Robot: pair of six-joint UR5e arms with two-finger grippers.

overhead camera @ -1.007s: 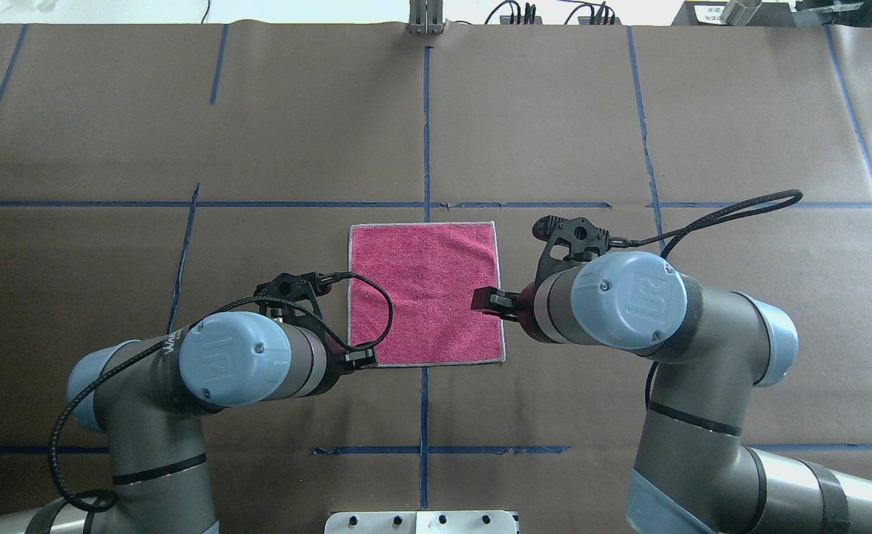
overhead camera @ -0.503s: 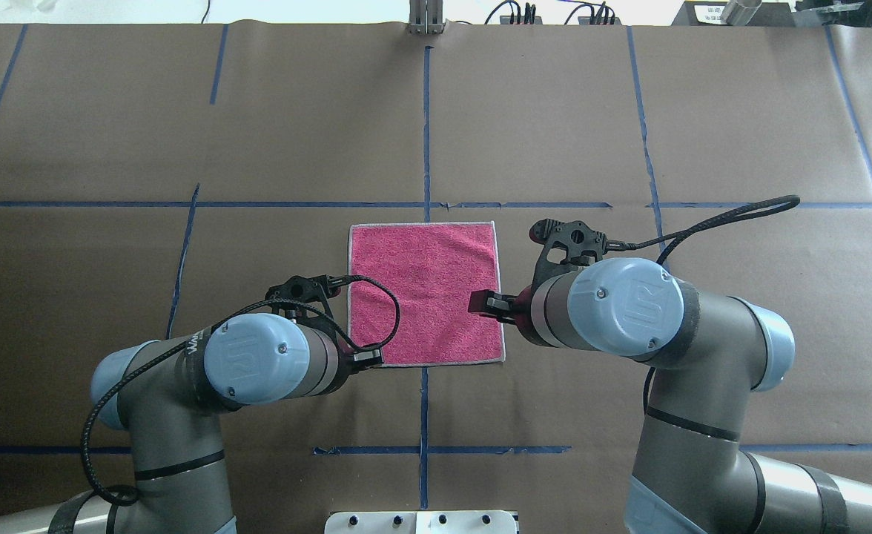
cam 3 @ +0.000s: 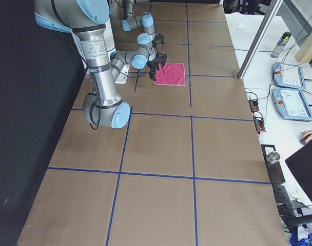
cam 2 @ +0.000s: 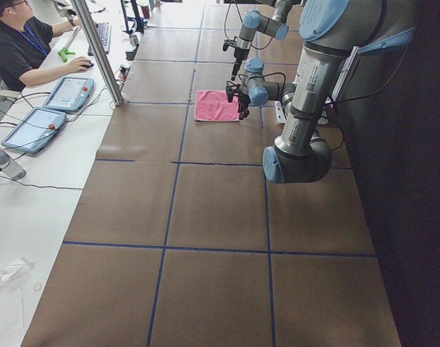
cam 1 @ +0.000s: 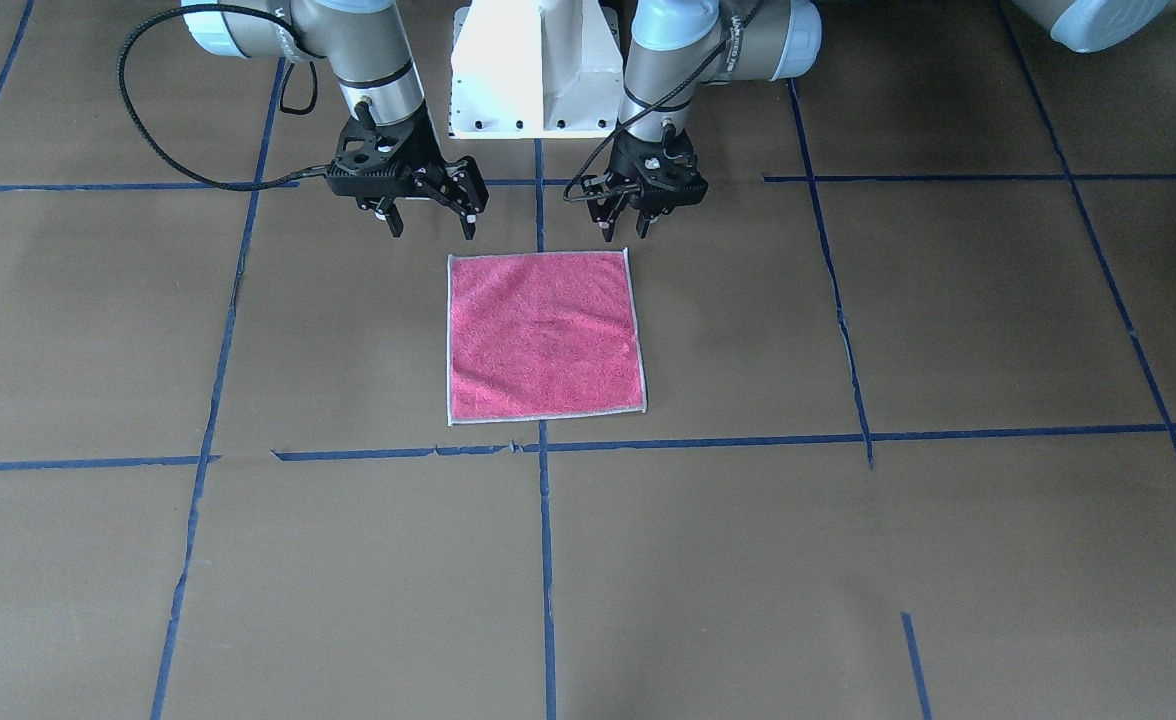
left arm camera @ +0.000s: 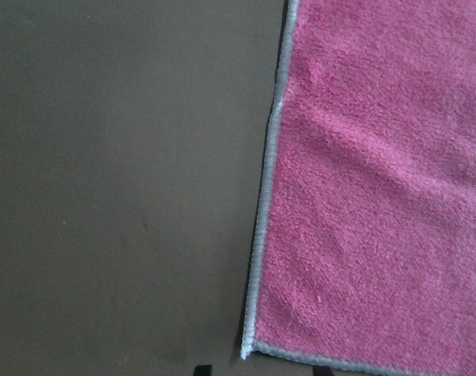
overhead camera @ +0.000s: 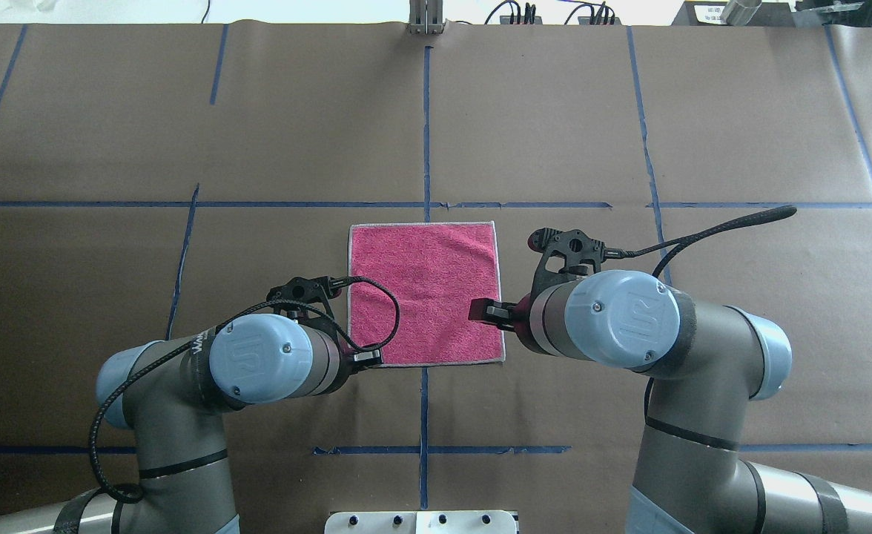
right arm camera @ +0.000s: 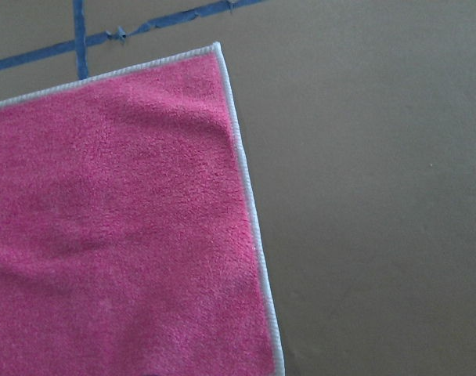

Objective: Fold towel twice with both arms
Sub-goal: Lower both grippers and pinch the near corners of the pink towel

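In the front-facing view the towel (cam 1: 543, 335) lies flat and pink face up on the brown-paper tabletop (cam 1: 848, 560), just in front of both grippers. The right gripper (cam 1: 431, 228) hangs with its jaws spread wide. The left gripper (cam 1: 623, 232) has its jaws parted more narrowly. Neither touches cloth. The step looks like the approach to the two robot-side corners. To do it well, both should descend together, pinch just inside the hem and lift evenly.

From overhead, the square towel straddles the central blue tape line (overhead camera: 425, 133), with a gripper over each side edge near those corners.

In both side views the jaws are too small to judge.

The left wrist view shows soft looped pile with shallow ripples, a pale stitched border (left arm camera: 263, 235) and a crisp corner.

The right wrist view shows the far corner, equally neat.
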